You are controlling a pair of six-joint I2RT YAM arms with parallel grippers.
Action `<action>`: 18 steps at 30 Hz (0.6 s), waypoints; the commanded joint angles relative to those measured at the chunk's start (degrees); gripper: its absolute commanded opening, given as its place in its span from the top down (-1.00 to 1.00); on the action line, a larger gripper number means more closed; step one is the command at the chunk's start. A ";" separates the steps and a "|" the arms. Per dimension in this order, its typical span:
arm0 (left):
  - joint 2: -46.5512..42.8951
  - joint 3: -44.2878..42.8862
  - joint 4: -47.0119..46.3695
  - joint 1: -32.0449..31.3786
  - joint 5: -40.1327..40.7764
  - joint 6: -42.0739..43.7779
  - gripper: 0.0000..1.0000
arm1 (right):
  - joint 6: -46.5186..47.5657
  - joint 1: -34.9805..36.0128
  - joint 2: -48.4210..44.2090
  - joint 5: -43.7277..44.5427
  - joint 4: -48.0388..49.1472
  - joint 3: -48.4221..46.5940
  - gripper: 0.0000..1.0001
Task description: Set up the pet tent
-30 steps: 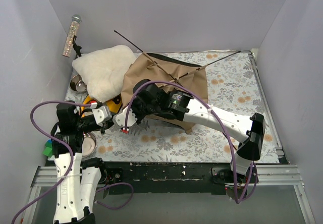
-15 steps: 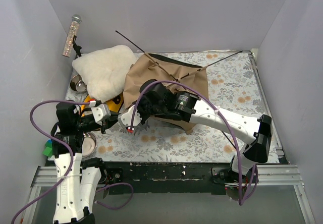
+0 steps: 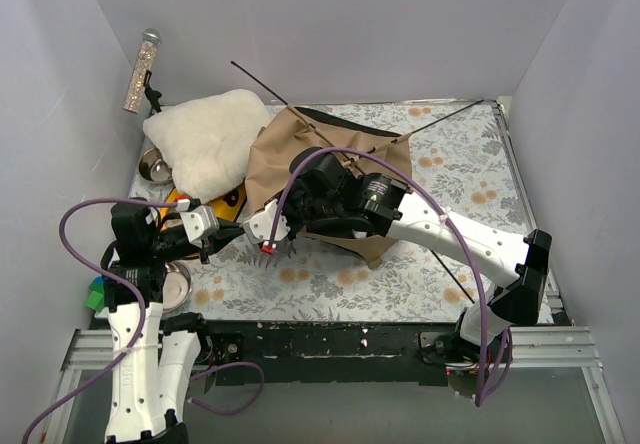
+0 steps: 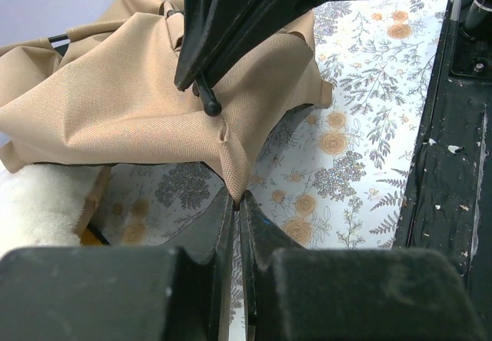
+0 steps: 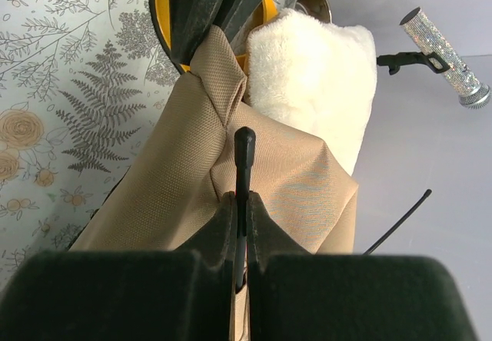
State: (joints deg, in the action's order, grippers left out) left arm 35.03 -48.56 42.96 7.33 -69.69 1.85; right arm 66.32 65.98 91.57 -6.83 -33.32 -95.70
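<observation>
L claw (image 4: 237, 199) is pinched tight on the near-left corner of the pet tent (image 3: 275, 159), w/ a fabric fold caught btwn the fingers, high over the floral table (image 3: 330, 274). R claw (image 5: 240, 203) is narrow too, closed round a black pole tip (image 5: 244, 137) w/ tan cloth bunched at it. From the top both claws sit just beside each other at that same corner, and the L wrist cam shows the pole tip right above my pinch.

The tent's bulk lies far and right of both claws, slumped, mid-table, its left edge against the white cushion (image 3: 205, 144). Other pole ends (image 3: 450, 114) poke out at the far side.

My read: the held pole runs roughly near-left to far-right under the cloth, though most of it is hidden. So the next move prob. turns on that axis. R arm is the one on the pole and would drive the tip toward the corner L is holding. L just anchors. Risk: the cloth slips from L's pinch.
</observation>
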 commanded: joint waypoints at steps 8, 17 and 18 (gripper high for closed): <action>0.39 -0.58 -1.39 0.14 -1.68 -0.53 1.00 | 2.41 1.26 -1.40 -0.03 0.36 -0.45 0.97; 0.22 -0.66 -1.39 0.14 -2.20 -0.18 1.00 | -0.23 1.53 1.24 2.08 -1.13 -3.70 0.97; 0.22 -0.66 -1.39 0.05 -2.20 -0.09 1.00 | -0.32 1.52 1.33 2.26 -1.22 -3.70 0.97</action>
State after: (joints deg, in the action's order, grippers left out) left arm 35.22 -48.56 42.83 7.35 -69.93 1.45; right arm 66.98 67.16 92.38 -6.07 -33.87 -96.36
